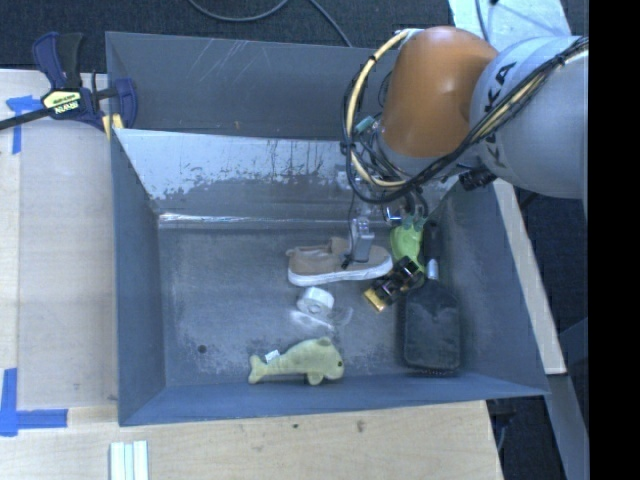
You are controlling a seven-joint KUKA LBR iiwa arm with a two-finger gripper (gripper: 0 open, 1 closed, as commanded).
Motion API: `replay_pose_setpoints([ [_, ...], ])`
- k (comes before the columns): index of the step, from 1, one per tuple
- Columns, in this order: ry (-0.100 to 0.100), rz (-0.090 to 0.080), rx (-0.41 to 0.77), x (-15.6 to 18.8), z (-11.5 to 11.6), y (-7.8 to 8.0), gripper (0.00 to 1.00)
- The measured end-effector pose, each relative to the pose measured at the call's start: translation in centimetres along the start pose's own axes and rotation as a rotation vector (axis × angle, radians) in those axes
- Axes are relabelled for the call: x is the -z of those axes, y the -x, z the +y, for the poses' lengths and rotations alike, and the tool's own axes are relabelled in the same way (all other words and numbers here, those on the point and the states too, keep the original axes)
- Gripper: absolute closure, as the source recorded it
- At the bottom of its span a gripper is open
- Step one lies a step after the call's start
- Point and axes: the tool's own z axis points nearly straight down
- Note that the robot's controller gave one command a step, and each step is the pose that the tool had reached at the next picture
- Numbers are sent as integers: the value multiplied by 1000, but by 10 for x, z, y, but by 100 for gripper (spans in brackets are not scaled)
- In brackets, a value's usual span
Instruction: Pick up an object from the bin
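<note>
My gripper (358, 245) hangs low in the middle of the bin, right over the toe end of a small beige shoe with a white sole (335, 265). Its tip seems to touch the shoe's right part or stand just above it. A green thing (408, 238) lies just right of the gripper. Below that lies a small yellow and black thing (392, 286). A clear plastic piece (318, 306) lies on the floor just in front of the shoe.
A yellow-green plush fish (298, 361) lies near the bin's front wall. A black brush lies near the front right corner. The arm, with its orange cover and cables, comes in over the back right rim.
</note>
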Motion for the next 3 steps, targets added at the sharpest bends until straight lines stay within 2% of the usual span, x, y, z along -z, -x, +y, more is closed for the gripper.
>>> replay_pose_setpoints([
  [1, 0, -3, 0, 3, 0, 0, 0],
  [2, 0, -1, -11, 24, -15, -53, 0],
  [3, 0, -11, -72, -10, 4, -36, 0],
])
